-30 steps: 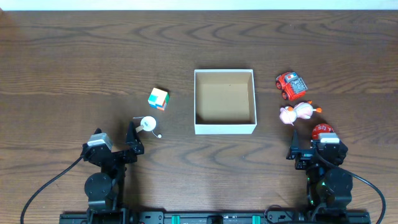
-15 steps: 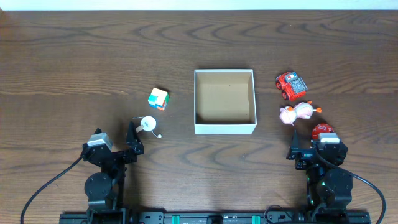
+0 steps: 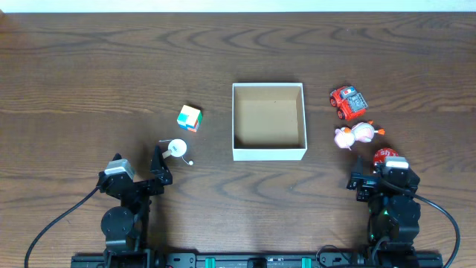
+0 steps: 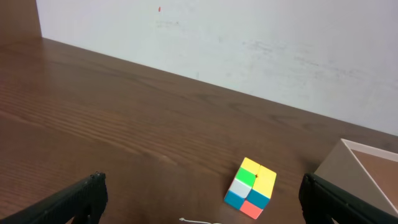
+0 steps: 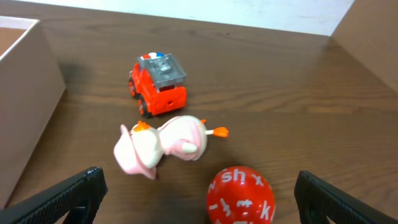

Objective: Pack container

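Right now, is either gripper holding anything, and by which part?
Nothing is held. The left gripper and the right gripper are both open and empty; the cube and the red ball lie free ahead of them.

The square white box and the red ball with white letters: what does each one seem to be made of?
The square white box looks like cardboard: thin matte white walls, plain brown inside. The red ball with white letters looks like smooth hard plastic, from its even colour and faint sheen; rubber is also possible.
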Tool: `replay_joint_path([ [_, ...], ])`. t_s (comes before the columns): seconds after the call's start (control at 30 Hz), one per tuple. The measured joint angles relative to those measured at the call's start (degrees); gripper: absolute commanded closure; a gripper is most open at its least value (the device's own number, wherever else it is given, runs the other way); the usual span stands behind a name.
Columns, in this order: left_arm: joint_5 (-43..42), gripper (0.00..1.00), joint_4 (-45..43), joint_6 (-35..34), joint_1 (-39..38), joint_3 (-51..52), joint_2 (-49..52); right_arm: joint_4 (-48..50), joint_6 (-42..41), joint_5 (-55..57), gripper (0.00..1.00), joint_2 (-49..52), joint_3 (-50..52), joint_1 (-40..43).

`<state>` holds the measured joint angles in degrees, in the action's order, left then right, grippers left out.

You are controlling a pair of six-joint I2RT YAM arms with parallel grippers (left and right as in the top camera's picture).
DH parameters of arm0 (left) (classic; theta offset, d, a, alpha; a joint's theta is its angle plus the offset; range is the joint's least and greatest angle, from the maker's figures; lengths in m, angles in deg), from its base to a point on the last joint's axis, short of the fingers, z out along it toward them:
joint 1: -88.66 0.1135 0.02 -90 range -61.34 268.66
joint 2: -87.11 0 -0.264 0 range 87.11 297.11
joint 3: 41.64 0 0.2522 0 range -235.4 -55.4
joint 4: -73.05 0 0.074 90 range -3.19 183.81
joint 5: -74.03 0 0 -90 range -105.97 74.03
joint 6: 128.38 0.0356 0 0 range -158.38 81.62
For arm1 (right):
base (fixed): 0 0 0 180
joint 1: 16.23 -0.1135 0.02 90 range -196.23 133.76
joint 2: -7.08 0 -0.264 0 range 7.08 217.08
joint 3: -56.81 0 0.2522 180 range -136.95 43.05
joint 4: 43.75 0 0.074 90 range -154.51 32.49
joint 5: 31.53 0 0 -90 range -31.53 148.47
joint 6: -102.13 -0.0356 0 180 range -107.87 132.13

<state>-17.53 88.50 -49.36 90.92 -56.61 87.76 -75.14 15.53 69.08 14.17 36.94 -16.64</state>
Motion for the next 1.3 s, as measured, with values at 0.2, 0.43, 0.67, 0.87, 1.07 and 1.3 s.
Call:
replay_joint_path([
  [0.2,0.0,0.02,0.0,0.0,0.0,0.0,0.0,8.0,-0.2,-0.2,0.01,0.3,0.2,0.0],
  [0.43,0.0,0.02,0.0,0.0,0.0,0.0,0.0,2.4,-0.2,-1.1,0.01,9.6,-9.2,0.1],
  [0.67,-0.1,0.02,0.0,0.0,0.0,0.0,0.0,-11.8,2.2,1.7,0.01,37.7,-37.7,0.2],
  [0.87,-0.2,0.02,0.0,0.0,0.0,0.0,0.0,-33.5,5.4,5.7,0.01,64.9,-68.7,0.3],
  [1.07,-0.2,0.02,0.1,0.0,0.0,0.0,0.0,-41.9,8.1,3.4,0.01,82.9,-83.6,3.3],
  [1.3,-0.2,0.02,0.1,0.0,0.0,0.0,0.0,-40.4,10.8,-3.0,0.01,92.0,-84.5,6.0],
])
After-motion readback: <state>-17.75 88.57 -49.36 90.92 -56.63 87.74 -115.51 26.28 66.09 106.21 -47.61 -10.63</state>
